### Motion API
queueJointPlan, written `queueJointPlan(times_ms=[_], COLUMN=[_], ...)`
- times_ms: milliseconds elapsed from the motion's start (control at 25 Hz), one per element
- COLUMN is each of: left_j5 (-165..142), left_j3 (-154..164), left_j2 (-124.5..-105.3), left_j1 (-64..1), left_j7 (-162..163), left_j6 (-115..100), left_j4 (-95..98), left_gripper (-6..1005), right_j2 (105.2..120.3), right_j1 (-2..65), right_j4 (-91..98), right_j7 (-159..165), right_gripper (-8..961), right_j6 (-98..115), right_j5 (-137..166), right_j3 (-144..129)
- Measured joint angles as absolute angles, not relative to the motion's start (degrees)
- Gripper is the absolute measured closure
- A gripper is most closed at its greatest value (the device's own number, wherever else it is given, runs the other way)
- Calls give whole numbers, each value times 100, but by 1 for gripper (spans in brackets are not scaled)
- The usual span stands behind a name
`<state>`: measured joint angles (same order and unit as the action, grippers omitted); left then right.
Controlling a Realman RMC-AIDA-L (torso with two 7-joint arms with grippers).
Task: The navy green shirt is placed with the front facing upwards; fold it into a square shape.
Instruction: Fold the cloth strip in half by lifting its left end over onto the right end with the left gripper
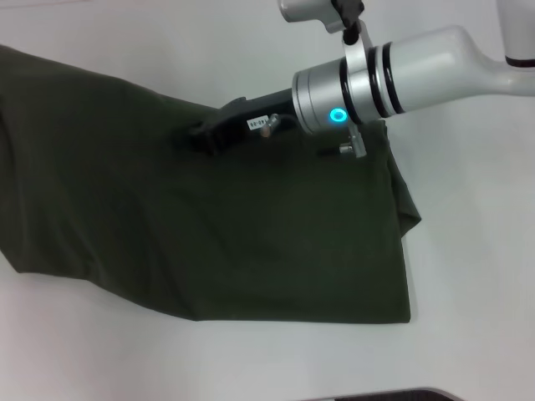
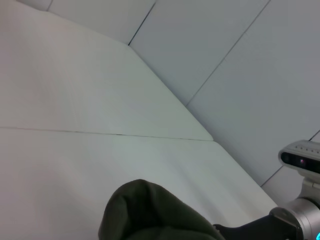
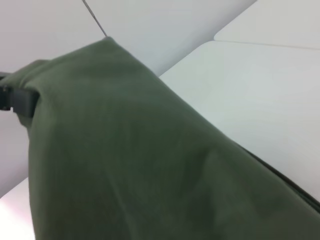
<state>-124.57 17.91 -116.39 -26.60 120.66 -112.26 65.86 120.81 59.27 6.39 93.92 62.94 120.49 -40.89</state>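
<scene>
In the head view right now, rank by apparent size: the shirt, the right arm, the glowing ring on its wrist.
1. Shirt
2. Right arm, though it sits nearer the camera, so it looks enlarged
3. Glowing ring

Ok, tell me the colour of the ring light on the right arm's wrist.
Cyan-blue, a small glowing ring light on the silver wrist; clearest in the head view.

We can read no text anywhere; a small white sticker (image 1: 256, 124) on the right gripper's (image 1: 194, 136) black body carries print too small for us to decipher.
</scene>
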Motion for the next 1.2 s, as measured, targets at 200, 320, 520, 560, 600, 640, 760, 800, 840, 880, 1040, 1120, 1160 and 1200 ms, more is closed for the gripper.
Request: queueJointPlan(times_ms=[200, 320, 520, 560, 600, 640, 760, 800, 840, 880, 1040, 1120, 1160, 1200], left_j5=[-12491, -12548, -12599, -12599, -12599, -12599, -12599, -12599, -12599, -12585, -12492, -12443, -12408, -12362], left_j3=[1634, 1562, 1519, 1517, 1521, 1532, 1572, 1581, 1581, 1589, 1602, 1650, 1688, 1740], left_j2=[-11590, -11564, -11558, -11558, -11558, -11557, -11557, -11557, -11557, -11559, -11591, -11630, -11642, -11657], left_j1=[-2605, -2585, -2571, -2570, -2574, -2584, -2625, -2643, -2643, -2677, -2770, -2827, -2846, -2866], left_j7=[12062, 12061, 12045, 12036, 12031, 12024, 12013, 12012, 12012, 12014, 12020, 12019, 12015, 12010], left_j6=[-11309, -11340, -11401, -11415, -11417, -11417, -11387, -11380, -11380, -11380, -11421, -11428, -11427, -11423], left_j4=[6591, 6597, 6602, 6600, 6594, 6579, 6528, 6519, 6519, 6480, 6333, 6247, 6198, 6133], left_gripper=[899, 899, 898, 898, 898, 898, 897, 897, 897, 897, 896, 895, 895, 895], right_j2=[12094, 12100, 12103, 12103, 12103, 12103, 12102, 12103, 12103, 12103, 12103, 12116, 12126, 12132], right_j1=[6098, 6171, 6222, 6233, 6245, 6259, 6264, 6253, 6242, 6228, 6234, 6278, 6294, 6300], right_j4=[592, 575, 564, 558, 548, 532, 502, 499, 497, 489, 388, 321, 298, 284], right_j7=[9463, 9466, 9548, 9570, 9585, 9594, 9560, 9528, 9504, 9477, 9416, 9398, 9397, 9396], right_gripper=[918, 918, 918, 918, 918, 918, 918, 918, 918, 918, 917, 918, 918, 918], right_j6=[6135, 6100, 5973, 5949, 5938, 5940, 6082, 6167, 6234, 6292, 6332, 6307, 6291, 6279], right_j5=[12055, 12054, 12051, 12050, 12050, 12050, 12048, 12048, 12048, 12048, 12083, 12095, 12096, 12097], right_j3=[-4139, -4139, -4139, -4139, -4140, -4140, -4140, -4140, -4140, -4140, -4188, -4275, -4308, -4320])
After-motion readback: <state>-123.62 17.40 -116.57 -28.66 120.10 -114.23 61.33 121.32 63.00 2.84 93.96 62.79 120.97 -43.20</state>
